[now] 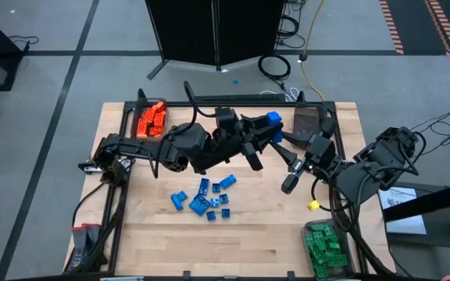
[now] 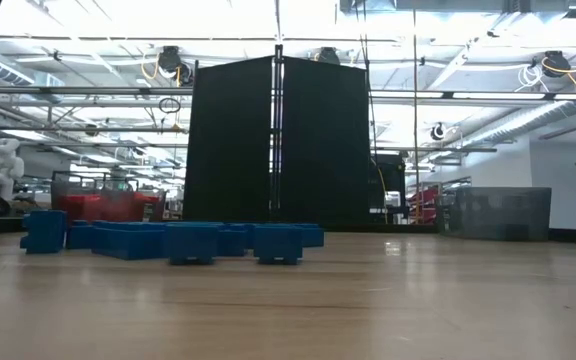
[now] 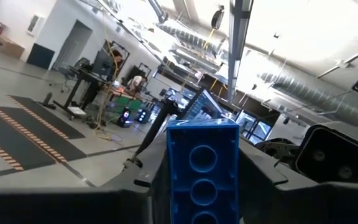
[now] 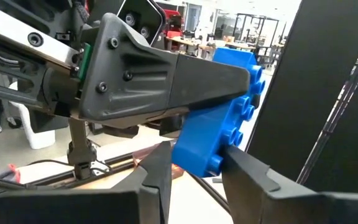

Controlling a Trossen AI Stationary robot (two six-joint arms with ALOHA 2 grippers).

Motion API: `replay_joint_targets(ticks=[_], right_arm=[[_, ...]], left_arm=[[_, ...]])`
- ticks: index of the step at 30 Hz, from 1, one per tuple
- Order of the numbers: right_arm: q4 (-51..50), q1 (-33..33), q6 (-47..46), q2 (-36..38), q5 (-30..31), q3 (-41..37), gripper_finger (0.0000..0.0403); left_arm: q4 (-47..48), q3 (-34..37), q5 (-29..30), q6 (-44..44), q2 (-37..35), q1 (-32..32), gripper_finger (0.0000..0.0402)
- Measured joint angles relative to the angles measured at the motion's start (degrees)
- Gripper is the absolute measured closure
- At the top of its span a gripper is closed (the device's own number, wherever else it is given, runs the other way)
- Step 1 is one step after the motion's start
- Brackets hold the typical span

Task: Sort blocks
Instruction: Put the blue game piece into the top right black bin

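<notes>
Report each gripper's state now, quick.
Left gripper: opening to let go of a blue block, held up above the table's far side.
Right gripper: shut on that same blue block.

The light wooden counter point(image 1: 155, 234) carries a loose cluster of blue blocks point(image 1: 205, 199) near its middle, a bin of orange blocks point(image 1: 151, 119) at its far left corner, a bin of green blocks point(image 1: 326, 248) at its near right corner, and 1 small yellow piece point(image 1: 314, 205) lying alone between the cluster and the green bin
</notes>
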State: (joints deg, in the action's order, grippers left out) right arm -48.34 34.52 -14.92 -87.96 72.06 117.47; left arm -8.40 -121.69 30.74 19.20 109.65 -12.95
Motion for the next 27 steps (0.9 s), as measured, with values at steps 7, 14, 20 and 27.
replay_joint_targets(ticks=[7, 14, 20, 27], right_arm=[[0.03, 0.02, 1.06, 0.09, -0.51, 0.00, 0.0307], [-0.87, 0.02, 1.27, 0.10, -0.44, 0.00, 0.0307], [-1.12, 0.04, 1.25, 0.11, -0.32, 0.00, 0.0308], [-1.25, 0.54, 0.80, 0.11, 1.86, 0.00, 0.0308]], left_arm=[[-0.04, 0.00, -0.94, -0.02, 0.00, -0.10, 0.0239], [0.00, 0.00, -1.94, -0.52, 0.00, -0.11, 0.0235], [-0.10, 0.02, -4.36, -4.38, 0.00, -0.11, 0.0195], [2.08, 0.06, -4.94, -0.73, 0.02, 0.04, 0.0110]])
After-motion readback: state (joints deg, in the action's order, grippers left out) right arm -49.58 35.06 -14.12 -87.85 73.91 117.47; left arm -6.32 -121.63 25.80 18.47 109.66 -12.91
